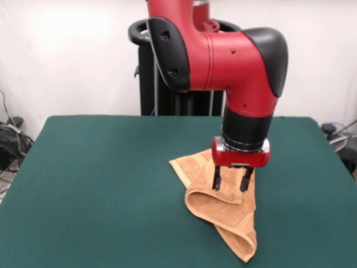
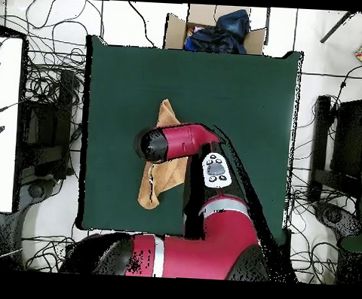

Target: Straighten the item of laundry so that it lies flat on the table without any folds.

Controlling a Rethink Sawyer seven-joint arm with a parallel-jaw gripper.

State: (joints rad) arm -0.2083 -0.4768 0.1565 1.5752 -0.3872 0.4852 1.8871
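Light orange-tan terry towel [image 1: 223, 209], folded and rumpled, lies lower right of centre on the dark green cloth-topped table [image 1: 100, 184]; the red-and-black gripper [image 1: 231, 181], fingers apart, hangs over it. Overhead: the towel [image 2: 156, 177] lies left of centre, partly hidden beneath the arm.

You had open green table [image 1: 100, 184] on every side of the towel [image 1: 223, 206], which lay folded and bunched right of centre in the front view. The widest free stretch ran across the half of the table on the picture's left in the front view. The gripper [image 1: 231, 180] hung with fingers apart directly over the towel's raised fold. In the overhead view the arm [image 2: 203, 209] crossed the table from the base side and covered the towel's middle, hiding it from that camera.
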